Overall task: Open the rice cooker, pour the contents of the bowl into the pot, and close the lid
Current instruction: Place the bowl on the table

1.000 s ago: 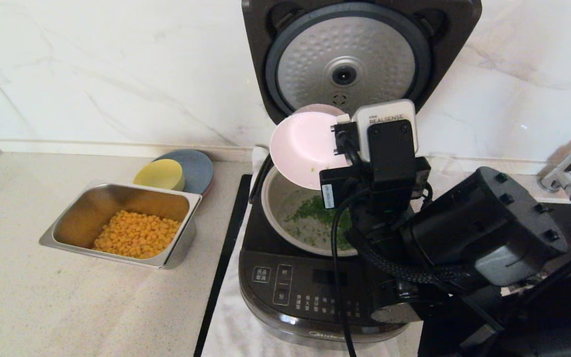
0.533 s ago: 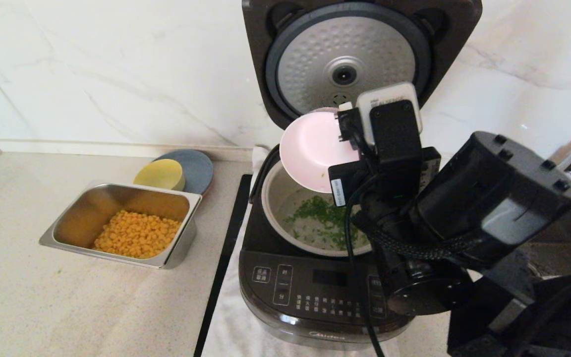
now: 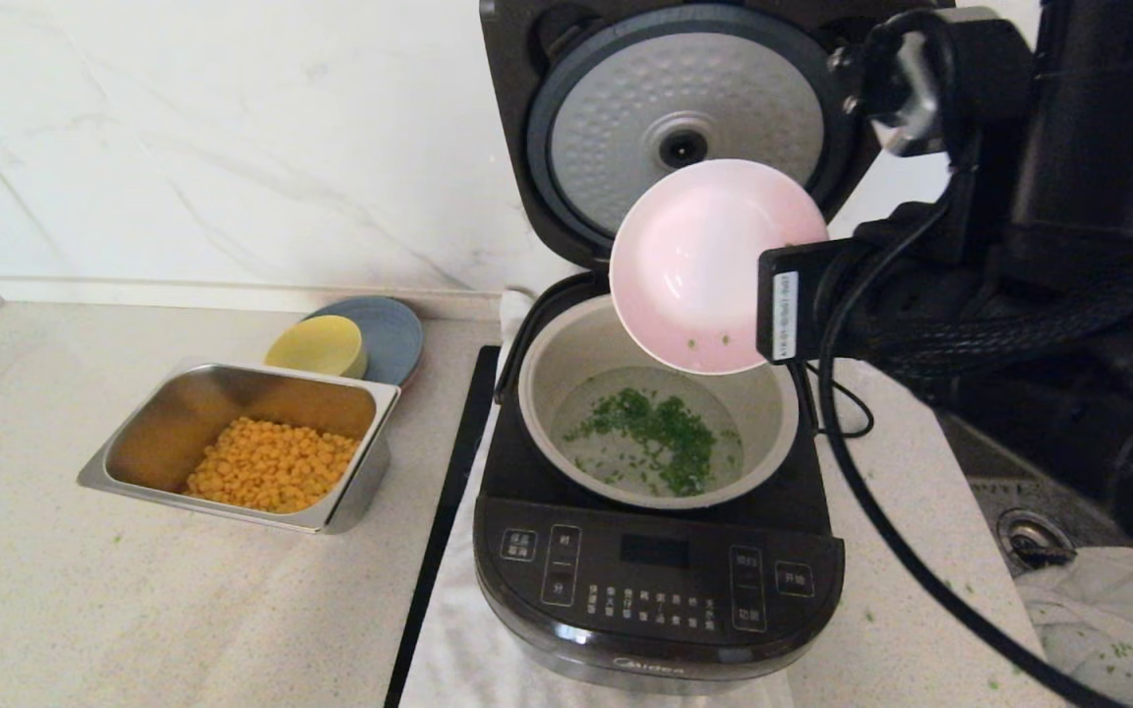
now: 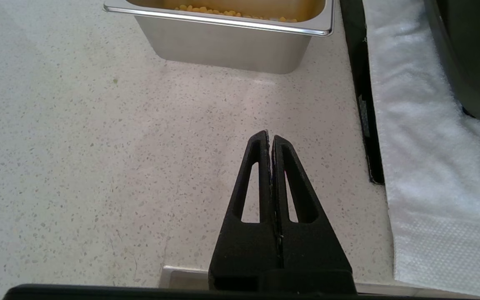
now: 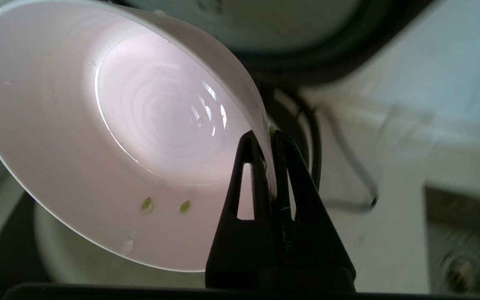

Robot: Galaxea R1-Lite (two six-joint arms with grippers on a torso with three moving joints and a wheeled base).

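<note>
The black rice cooker (image 3: pixel 655 580) stands open, its lid (image 3: pixel 689 118) upright with the dimpled silver plate facing me. Chopped green contents (image 3: pixel 660 438) lie on the bottom of the grey-beige pot (image 3: pixel 557 354). The pale pink bowl (image 3: pixel 704 261) hangs tilted above the pot's back right, almost empty, with a few green bits stuck inside (image 5: pixel 146 205). My right gripper (image 5: pixel 270 135) is shut on the bowl's rim (image 5: pixel 261 125); in the head view the arm hides its fingers. My left gripper (image 4: pixel 269 136) is shut and empty, low over the counter left of the cooker.
A steel tray (image 3: pixel 134 442) of yellow corn kernels sits left of the cooker, seen also as the steel tray (image 4: pixel 223 46) in the left wrist view. A yellow bowl (image 3: pixel 316 346) on a grey plate (image 3: pixel 389 329) lies behind it. A white towel (image 4: pixel 423 166) lies under the cooker. A sink drain (image 3: pixel 1029 539) is at right.
My right arm has lifted and swung to the right, carrying the tilted bowl up and rightward, off the pot's centre. The greens in the pot are now uncovered.
</note>
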